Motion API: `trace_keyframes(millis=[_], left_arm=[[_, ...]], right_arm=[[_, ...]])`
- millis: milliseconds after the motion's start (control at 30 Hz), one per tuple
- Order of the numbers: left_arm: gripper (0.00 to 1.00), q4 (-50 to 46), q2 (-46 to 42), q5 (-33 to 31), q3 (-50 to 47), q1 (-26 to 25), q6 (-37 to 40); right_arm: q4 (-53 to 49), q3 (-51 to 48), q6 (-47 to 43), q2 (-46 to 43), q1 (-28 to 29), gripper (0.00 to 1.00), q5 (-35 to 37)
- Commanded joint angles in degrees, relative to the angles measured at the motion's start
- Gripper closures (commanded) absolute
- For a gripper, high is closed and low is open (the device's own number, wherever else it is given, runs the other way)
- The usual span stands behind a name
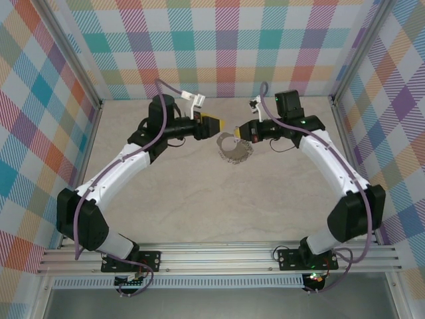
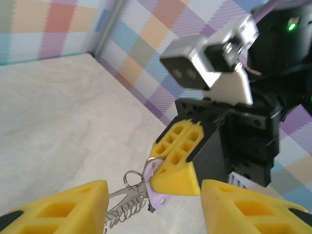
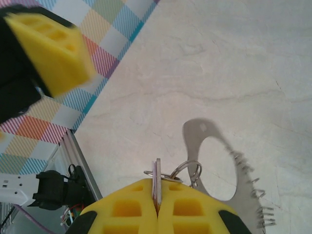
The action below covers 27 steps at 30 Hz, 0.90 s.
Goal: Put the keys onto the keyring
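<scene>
Looks like mid-threading. Pinches the key (image 2: 158, 197) in the right claw (image 3: 157, 195), toward the far edge of the table (image 1: 166, 199), mid-width. Finds the keyring (image 3: 195, 130) just beside, touching the key's small rings (image 2: 132, 178). Shows the left claw (image 1: 214, 124) spread wide, empty. Next likely calls for gripping the keyring to steady it.

My arms (image 1: 113, 176) are white with black joints (image 1: 358, 211); purple cables (image 1: 166, 85) follow them, and my fingers (image 3: 131, 207) are yellow, with hollows.
</scene>
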Motion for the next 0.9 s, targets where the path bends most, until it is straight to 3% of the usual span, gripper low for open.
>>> trace_keyframes(millis=[0, 400, 667, 867], left_arm=[[0.46, -0.1, -3.0, -2.1, -1.3, 2.5, -1.6], [0.45, 1.6, -4.4, -0.9, -3.3, 8.8, -4.1], [0.45, 1.7, -6.0, -1.2, -4.2, 9.1, -5.4], [0.45, 2.4, -7.5, -1.9, -5.8, 9.1, -7.6]], right_arm=[[3.5, 3.9, 0.2, 4.6, -0.1, 1.0, -0.8], [-2.9, 25.4, -1.5, 29.1, 2.5, 1.0, -1.9], [1.7, 21.8, 3.9, 34.2, 10.1, 1.0, 1.5], [12.1, 10.8, 13.8, 32.8, 14.5, 1.0, 4.0]])
